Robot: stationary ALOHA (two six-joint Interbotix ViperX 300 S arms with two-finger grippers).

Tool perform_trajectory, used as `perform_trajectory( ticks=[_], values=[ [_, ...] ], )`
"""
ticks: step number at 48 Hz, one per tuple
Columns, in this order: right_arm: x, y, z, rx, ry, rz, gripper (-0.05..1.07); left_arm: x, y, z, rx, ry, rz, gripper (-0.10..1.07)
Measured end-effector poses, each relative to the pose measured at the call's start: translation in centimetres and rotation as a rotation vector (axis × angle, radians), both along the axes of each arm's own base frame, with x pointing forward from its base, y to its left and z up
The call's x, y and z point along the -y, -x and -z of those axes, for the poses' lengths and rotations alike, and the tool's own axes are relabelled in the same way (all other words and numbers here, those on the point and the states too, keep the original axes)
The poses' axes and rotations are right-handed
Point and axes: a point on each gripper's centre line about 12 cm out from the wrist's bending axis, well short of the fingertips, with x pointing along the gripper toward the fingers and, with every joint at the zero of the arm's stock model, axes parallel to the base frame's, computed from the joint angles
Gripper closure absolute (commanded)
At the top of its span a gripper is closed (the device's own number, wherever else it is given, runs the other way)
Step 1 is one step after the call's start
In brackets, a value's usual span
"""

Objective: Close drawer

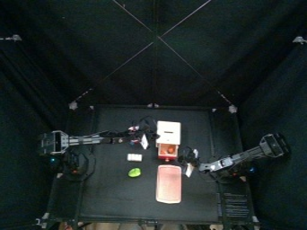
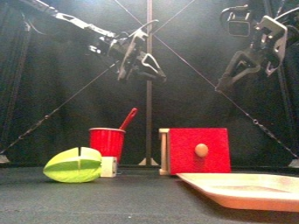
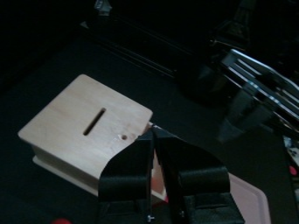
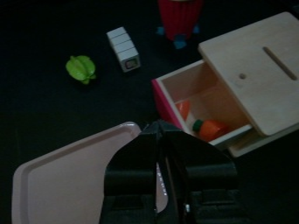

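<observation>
Both sets of jaws look nearly closed on my wrist feeds, empty: the left gripper [image 3: 156,166] hangs over the pale top of the drawer [image 3: 87,131], the right gripper [image 4: 163,162] hovers beside the open drawer. I see the drawer [image 4: 228,87] mid-table, slid open, orange bits inside, red cup [image 2: 107,142] beside it.

Before me a red cup [image 2: 107,141] with a red stick in it stands on the black table [image 2: 117,199]. A green leaf-shaped thing [image 2: 73,165] lies well in front of the cup, a small white block [image 4: 122,47] near it, and a pink tray [image 2: 246,188] well apart.
</observation>
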Motion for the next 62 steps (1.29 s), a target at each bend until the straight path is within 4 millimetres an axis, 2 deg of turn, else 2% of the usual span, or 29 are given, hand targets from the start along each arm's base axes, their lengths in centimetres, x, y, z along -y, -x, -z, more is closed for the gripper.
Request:
perform_trajectory(
  ticks=[10, 11, 14, 18, 24, 27, 35, 47, 62],
  values=[
    [-0.8, -0.3, 1.4, -0.042, -0.012, -0.058, 0.56, -4.0, -2.6, 2.4, -0.077, 0.042, -0.034, 0.49],
    [-0.9, -0.6, 1.9, -0.06, -0.012, -0.07, 0.56, -5.9, -3.7, 3.5, -0.093, 0.054, -0.061, 0.49],
    [-0.8, -0.7, 2.1, -0.068, -0.007, -0.065, 0.56, -7.0, -3.9, 3.9, -0.099, 0.061, -0.077, 0.49],
    [-0.8, -1.1, 2.9, -0.097, 0.001, -0.064, 0.56, -9.5, -5.5, 4.0, -0.079, 0.068, -0.109, 0.49],
    [-0.8, -1.3, 3.3, -0.111, 0.005, -0.059, 0.56, -11.5, -6.3, 5.6, -0.103, 0.121, -0.13, 0.49],
    [-0.6, -1.5, 3.5, -0.119, 0.007, -0.053, 0.56, -12.1, -6.5, 5.5, -0.105, 0.128, -0.129, 0.49],
    [-0.6, -2.0, 3.8, -0.131, 0.01, -0.045, 0.56, -13.2, -6.7, 6.9, -0.137, 0.152, -0.131, 0.49],
    [-0.2, -2.7, 4.6, -0.16, 0.014, -0.023, 0.56, -13.4, -6.7, 8.4, -0.169, 0.169, -0.129, 0.49],
    [0.4, -3.6, 5.4, -0.189, 0.02, 0.004, 0.56, -13.4, -6.5, 9.3, -0.198, 0.187, -0.122, 0.49]
  ],
)
